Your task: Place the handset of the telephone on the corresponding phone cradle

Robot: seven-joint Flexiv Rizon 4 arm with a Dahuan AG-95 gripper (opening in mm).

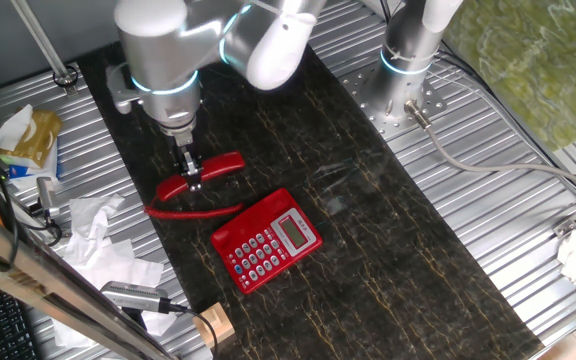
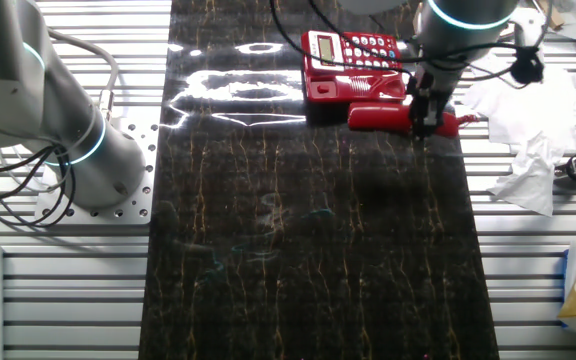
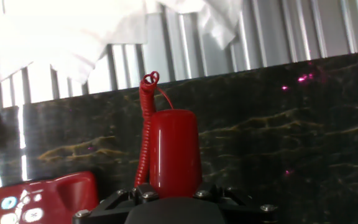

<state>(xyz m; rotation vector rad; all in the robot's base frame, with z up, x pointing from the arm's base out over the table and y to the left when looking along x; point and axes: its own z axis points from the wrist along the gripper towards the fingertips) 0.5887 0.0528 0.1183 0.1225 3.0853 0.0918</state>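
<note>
The red handset [image 1: 213,168] is held above the dark mat, up and left of the red telephone [image 1: 268,240]. Its thin red cord [image 1: 193,210] curls along the mat toward the base. My gripper [image 1: 191,178] stands straight down over the handset's middle, its fingers closed on it. In the other fixed view the gripper [image 2: 426,122] grips the handset [image 2: 383,118] just in front of the phone cradle [image 2: 353,88], the bare red strip of the telephone [image 2: 353,50]. In the hand view the handset [image 3: 174,149] sticks out from the gripper [image 3: 173,190], with the cord [image 3: 145,137] beside it.
Crumpled white paper [image 1: 93,235] and a yellow box [image 1: 28,135] lie on the metal table left of the mat. A wood block [image 1: 213,325] sits at the mat's near corner. A second arm's base [image 1: 408,60] stands at the far right.
</note>
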